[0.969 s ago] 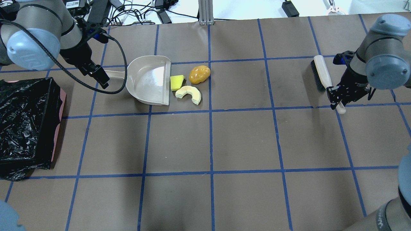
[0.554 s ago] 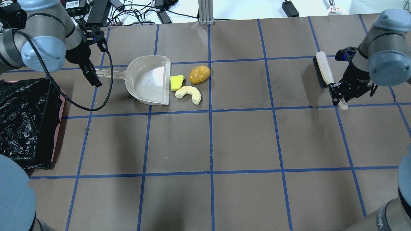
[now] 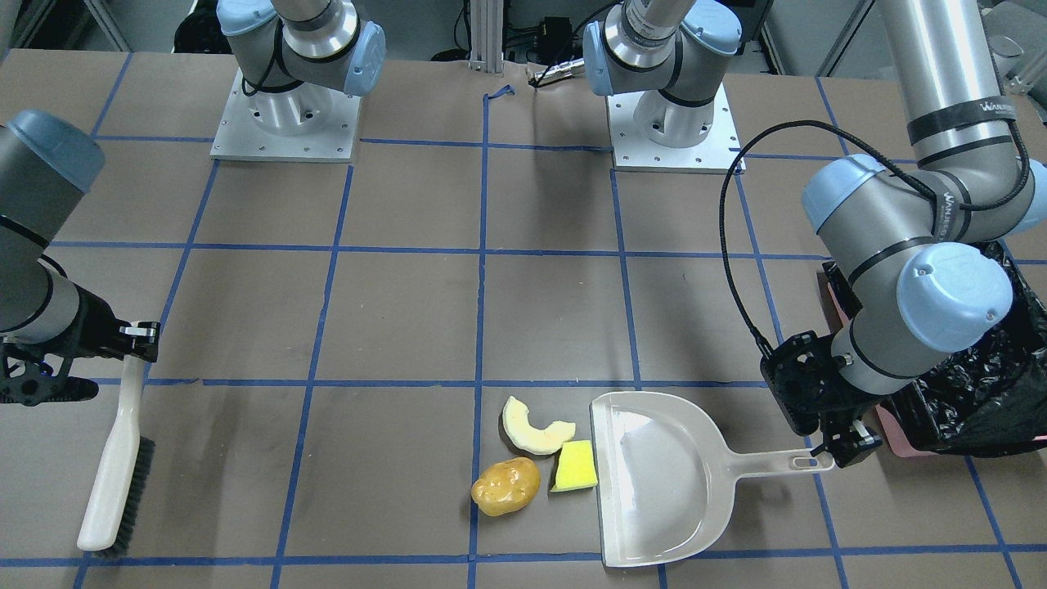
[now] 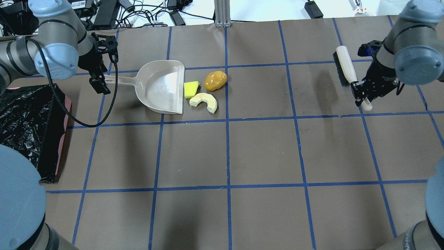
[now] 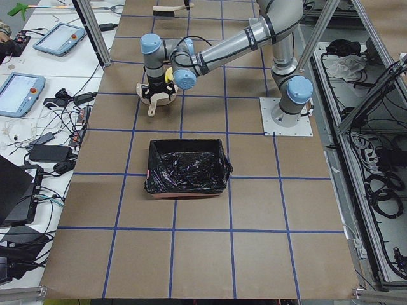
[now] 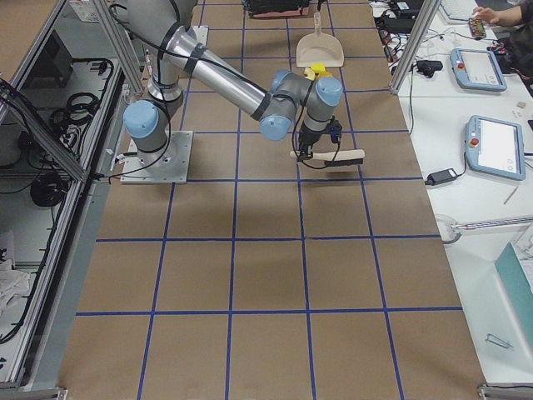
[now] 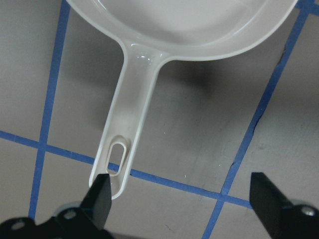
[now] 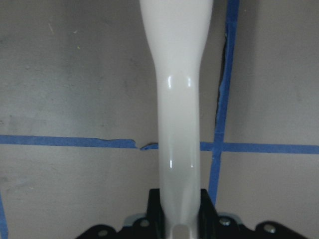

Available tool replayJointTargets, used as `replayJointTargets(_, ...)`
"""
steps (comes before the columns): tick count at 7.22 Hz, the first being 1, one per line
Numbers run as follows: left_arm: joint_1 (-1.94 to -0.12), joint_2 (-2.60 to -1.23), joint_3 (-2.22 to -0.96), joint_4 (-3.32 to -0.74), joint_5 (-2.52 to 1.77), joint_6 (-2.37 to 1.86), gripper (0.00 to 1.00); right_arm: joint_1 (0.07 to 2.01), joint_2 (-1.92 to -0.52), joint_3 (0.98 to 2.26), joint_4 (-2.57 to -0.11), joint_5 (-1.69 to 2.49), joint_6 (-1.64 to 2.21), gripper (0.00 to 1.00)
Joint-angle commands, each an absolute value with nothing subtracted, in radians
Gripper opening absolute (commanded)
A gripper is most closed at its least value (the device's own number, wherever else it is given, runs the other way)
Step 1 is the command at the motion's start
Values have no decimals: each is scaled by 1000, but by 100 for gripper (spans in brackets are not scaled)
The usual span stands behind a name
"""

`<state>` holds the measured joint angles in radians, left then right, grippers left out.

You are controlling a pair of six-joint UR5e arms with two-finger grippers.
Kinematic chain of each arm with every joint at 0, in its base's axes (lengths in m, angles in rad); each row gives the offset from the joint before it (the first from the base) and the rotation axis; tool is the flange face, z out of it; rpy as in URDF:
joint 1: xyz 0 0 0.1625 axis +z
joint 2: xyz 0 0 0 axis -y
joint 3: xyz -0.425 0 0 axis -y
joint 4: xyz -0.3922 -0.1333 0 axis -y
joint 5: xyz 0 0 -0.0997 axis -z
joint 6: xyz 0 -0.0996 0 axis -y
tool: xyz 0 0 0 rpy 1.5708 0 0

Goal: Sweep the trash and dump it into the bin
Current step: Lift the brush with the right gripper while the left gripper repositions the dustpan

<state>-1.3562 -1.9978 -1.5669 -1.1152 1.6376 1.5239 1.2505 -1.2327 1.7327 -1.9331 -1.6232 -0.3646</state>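
No wording can be read for certain. A black strap (image 3: pixel 965 121) on the left arm's upper tube and another strap (image 3: pixel 947 206) by its elbow carry white lettering, too small to make out. A white label (image 4: pixel 78 4) beyond the bench (image 4: pixel 263 149) shows illegible print. The tablet (image 6: pixel 498 143) screens are unreadable.

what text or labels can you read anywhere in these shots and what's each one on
"WAN...": white lettering on the black band round the left arm; only these first letters read, the rest is blurred.
Second band nearer that arm's elbow: similar lettering, too small to read.
White sticker beyond the table's far edge: print too small to read.
Dustpan, brush, trash, bin: no text visible.
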Motion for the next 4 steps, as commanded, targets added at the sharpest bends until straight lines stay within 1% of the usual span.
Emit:
replayJointTargets(1, -1356, -2031, -1533, -1112, 1637, 1586, 100, 1324, -1233, 1732, -1930, -1576, -275, 0)
replayJointTargets(4, -1359, -2095, -1493, -1083, 1628, 1685, 100, 1422, -1241, 1732, -1934, -1539, -229, 0)
